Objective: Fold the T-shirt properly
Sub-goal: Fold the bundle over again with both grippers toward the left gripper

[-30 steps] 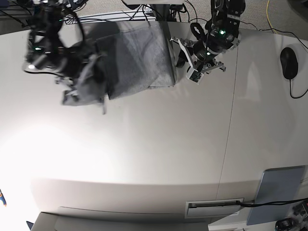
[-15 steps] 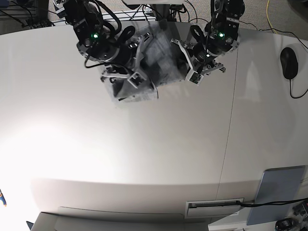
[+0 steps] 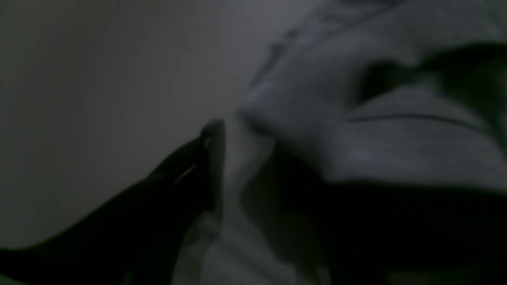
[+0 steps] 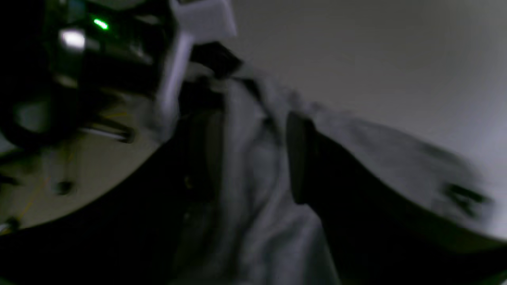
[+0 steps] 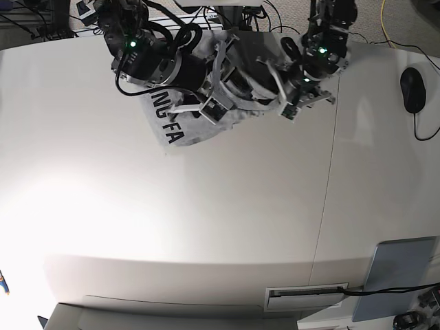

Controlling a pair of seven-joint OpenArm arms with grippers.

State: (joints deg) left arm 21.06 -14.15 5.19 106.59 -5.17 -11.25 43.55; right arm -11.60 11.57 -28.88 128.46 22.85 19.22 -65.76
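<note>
- The right gripper (image 5: 216, 103) is standing with its jaws parted; grey cloth is lying between its fingers (image 4: 299, 158), and whether they are pinching it cannot be told.
- The left gripper (image 5: 285, 93) is positioned at the cloth's opposite edge; its grip cannot be told, as its wrist view is dark.
- The T-shirt (image 5: 175, 124) is lying bunched between and beneath both grippers, black lettering facing up.
- The table (image 5: 206, 227) is extending outward beneath it.

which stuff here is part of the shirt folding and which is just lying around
Part of the job:
- T-shirt, grey, black lettering showing
- right claw, over the shirt
- left claw, at the shirt's edge

Just lying about:
- computer mouse with its cable
- grey pad at the table corner
- yellow cable behind the table
</note>
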